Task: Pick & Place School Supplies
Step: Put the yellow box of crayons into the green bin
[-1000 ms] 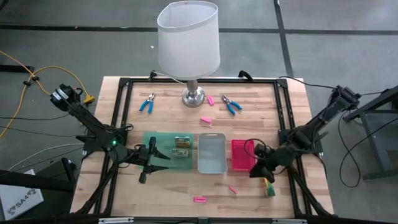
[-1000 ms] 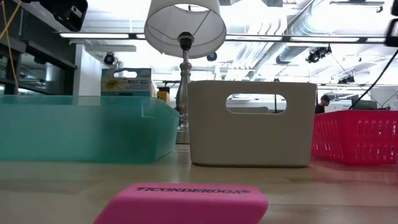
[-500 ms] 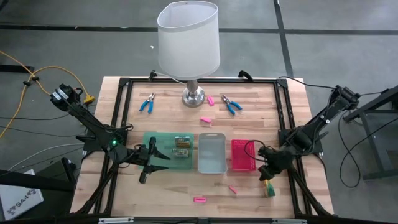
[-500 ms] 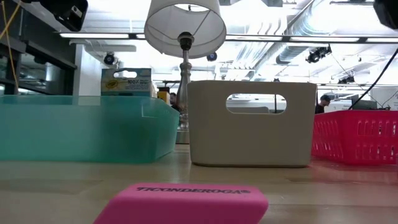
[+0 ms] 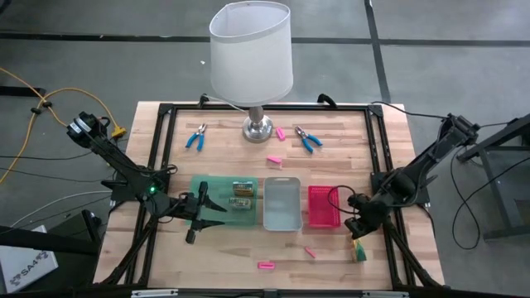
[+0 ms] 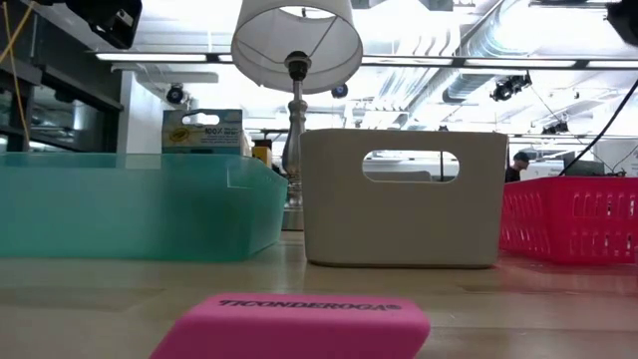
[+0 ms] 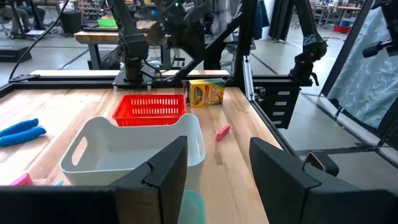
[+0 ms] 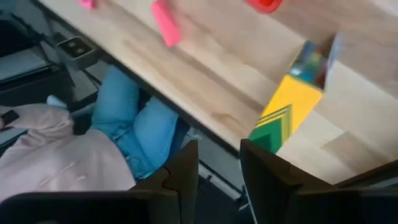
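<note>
My right gripper [image 5: 356, 231] [image 8: 219, 155] is open and hangs just above a yellow-green crayon pack [image 5: 360, 251] [image 8: 291, 107], which stands on its edge near the table's near right corner. Two more packs [image 5: 240, 194] lie in the green tray [image 5: 199, 184]. Pink erasers lie at the near edge [image 5: 266, 265] [image 6: 299, 324], beside it [image 5: 310, 252] [image 8: 165, 22], and near the lamp [image 5: 273, 160]. Two blue-handled pliers [image 5: 197, 137] [image 5: 308, 139] lie at the far side. My left gripper [image 5: 217, 212] [image 7: 217, 155] waits open at the green tray's near edge.
A grey-white tray [image 5: 281, 203] and a pink basket [image 5: 321, 205] stand side by side right of the green tray. The white-shaded lamp [image 5: 251, 51] stands at the far middle. A black frame [image 5: 378, 149] rims the table. A seated person [image 8: 93, 155] is beyond the near edge.
My right gripper has moved a little toward the table's right, from beside the pink basket's near right corner to a spot over the crayon pack, and is still moving. Nothing on the table has shifted.
</note>
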`<state>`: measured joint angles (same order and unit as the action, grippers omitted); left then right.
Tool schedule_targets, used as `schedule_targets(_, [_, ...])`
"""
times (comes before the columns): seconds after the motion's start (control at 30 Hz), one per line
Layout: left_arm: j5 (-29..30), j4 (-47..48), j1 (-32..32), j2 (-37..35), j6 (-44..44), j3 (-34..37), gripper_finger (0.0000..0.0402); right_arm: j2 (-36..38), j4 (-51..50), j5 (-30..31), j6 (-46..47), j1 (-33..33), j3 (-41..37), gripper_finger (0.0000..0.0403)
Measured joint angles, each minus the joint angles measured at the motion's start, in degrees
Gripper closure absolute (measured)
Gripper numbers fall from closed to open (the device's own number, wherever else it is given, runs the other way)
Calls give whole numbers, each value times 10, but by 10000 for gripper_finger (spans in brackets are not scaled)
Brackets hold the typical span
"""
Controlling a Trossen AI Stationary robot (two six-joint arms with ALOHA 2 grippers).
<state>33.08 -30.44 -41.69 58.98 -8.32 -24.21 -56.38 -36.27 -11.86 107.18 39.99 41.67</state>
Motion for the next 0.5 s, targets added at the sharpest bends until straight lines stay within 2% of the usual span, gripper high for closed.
schedule_targets(0.23, [0, 0, 0, 0, 0, 0, 232, -5, -28, 36, 9, 0, 52, 294])
schedule_targets(0.5, [0, 0, 0, 0, 0, 0, 232, -84, -64, -12, 99, 28, 68, 324])
